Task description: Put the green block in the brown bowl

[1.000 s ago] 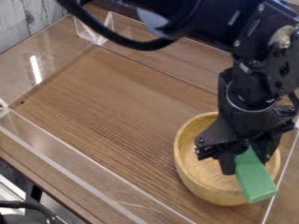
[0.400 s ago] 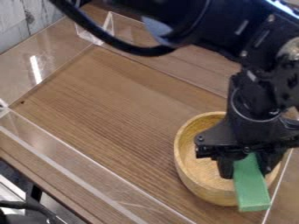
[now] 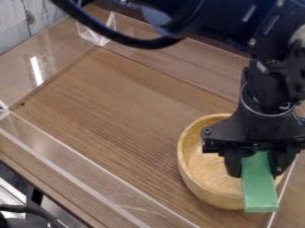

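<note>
The green block (image 3: 259, 183) is a flat, narrow bar of plain bright green, longer than it is wide, with straight edges. Its far end is tucked out of sight between the fingers of the black gripper (image 3: 249, 158), and the rest juts out towards the camera in full view, very nearly level, its broad face turned this way. From here it overlaps the right part of the brown bowl (image 3: 212, 166), its near end reaching the near rim; whether it touches the wood I can't tell. The bowl is round, shallow and light tan, sitting level on the wooden table (image 3: 113, 102), its right side partly hidden.
</note>
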Robot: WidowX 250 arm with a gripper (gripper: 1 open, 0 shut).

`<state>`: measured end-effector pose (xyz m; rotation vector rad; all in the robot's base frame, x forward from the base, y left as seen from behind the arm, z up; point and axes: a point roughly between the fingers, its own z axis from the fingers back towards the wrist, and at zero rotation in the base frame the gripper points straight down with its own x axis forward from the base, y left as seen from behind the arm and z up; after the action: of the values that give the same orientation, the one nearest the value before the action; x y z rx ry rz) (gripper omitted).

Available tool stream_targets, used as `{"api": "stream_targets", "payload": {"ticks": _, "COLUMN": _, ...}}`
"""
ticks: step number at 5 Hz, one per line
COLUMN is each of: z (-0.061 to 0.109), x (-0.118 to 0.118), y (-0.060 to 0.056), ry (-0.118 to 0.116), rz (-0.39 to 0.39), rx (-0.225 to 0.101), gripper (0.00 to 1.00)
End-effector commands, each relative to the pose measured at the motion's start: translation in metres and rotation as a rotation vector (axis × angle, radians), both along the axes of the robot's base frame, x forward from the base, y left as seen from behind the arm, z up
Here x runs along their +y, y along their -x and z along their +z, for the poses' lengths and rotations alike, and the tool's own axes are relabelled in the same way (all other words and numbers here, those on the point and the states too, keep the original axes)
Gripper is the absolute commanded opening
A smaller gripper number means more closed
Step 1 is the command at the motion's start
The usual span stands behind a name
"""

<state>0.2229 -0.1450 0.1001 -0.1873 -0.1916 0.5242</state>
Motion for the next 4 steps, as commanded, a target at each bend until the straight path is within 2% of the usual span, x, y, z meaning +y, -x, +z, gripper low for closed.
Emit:
{"api": "stream_targets", "payload": {"ticks": 1, "z": 0.029, "x": 0.004, "y": -0.010, "ry": 0.035, "rz": -0.055, "rx": -0.054, "gripper": 1.00}}
{"api": "stream_targets", "payload": {"ticks": 2, "z": 0.044, "x": 0.009, "y": -0.017, "ry": 0.053, "rz": -0.117, "rx": -0.061, "gripper": 1.00}}
{"api": "stream_targets", "payload": {"ticks": 4, "z": 0.025, "x": 0.007, "y": -0.031, "ry": 0.049, "rz": -0.094, "rx": -0.051, "gripper": 1.00}}
